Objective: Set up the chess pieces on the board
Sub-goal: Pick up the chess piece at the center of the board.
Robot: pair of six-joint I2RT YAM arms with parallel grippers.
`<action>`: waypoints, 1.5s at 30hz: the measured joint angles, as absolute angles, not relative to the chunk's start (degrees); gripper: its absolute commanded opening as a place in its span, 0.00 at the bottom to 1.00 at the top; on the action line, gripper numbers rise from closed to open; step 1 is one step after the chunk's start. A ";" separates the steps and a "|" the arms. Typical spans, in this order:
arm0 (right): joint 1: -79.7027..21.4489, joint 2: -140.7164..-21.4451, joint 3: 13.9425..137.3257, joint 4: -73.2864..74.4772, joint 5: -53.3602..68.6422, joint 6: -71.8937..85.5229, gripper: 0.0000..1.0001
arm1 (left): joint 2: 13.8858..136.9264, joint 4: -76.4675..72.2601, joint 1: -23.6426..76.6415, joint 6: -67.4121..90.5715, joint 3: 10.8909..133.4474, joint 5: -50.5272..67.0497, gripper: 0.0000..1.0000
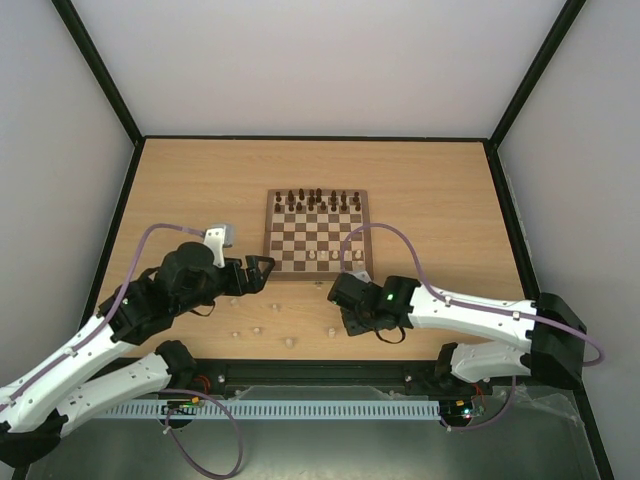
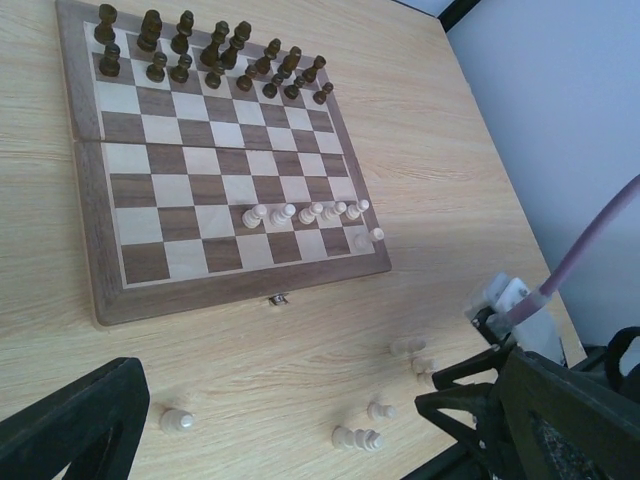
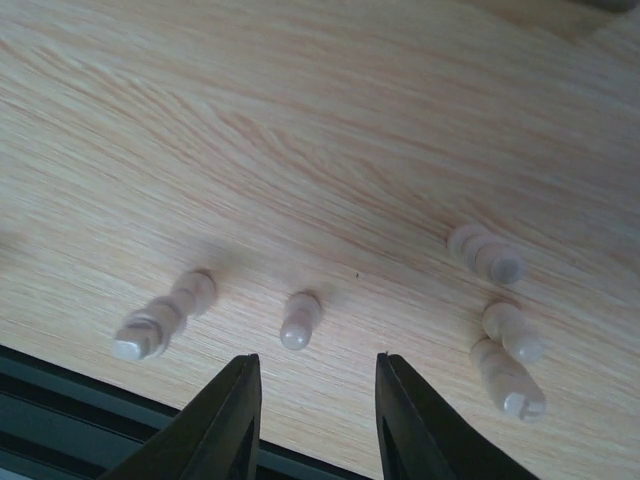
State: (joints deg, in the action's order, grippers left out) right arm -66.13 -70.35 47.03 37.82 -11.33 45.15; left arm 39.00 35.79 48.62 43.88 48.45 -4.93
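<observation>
Because the pawn [image 3: 300, 322] at lower centre looks light, hard and slippery, I'd pinch its waist; right hand [image 3: 317, 368] apart, empty.

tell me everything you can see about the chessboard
The square wooden chessboard with dark brown and cream squares lies flat on the light wooden table. It has a brown border, a seam across its middle and a small metal latch on its near edge. Its two far rows hold dark brown chess pieces; a few pale beige chess pieces stand by its near right corner.
</observation>
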 measured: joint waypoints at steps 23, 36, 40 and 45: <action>-68.29 -78.28 44.77 32.75 -9.41 46.96 0.24 | 34.33 35.44 48.62 44.47 46.30 -4.78 0.99; -68.36 -81.84 44.77 32.47 -9.47 46.98 0.20 | 33.28 35.53 48.62 44.45 45.56 -4.78 0.99; -68.36 -83.13 44.77 31.73 -9.45 46.96 0.15 | 32.84 35.57 48.62 44.45 45.56 -4.91 1.00; -68.36 -83.74 44.82 31.46 -9.52 46.76 0.08 | 32.62 35.59 48.62 44.45 45.54 -4.97 0.99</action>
State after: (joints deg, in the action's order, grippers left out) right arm -68.36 -83.74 44.82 31.46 -9.52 46.76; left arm 32.62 35.59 48.62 44.45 45.54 -4.97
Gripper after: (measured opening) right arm 0.111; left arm 0.995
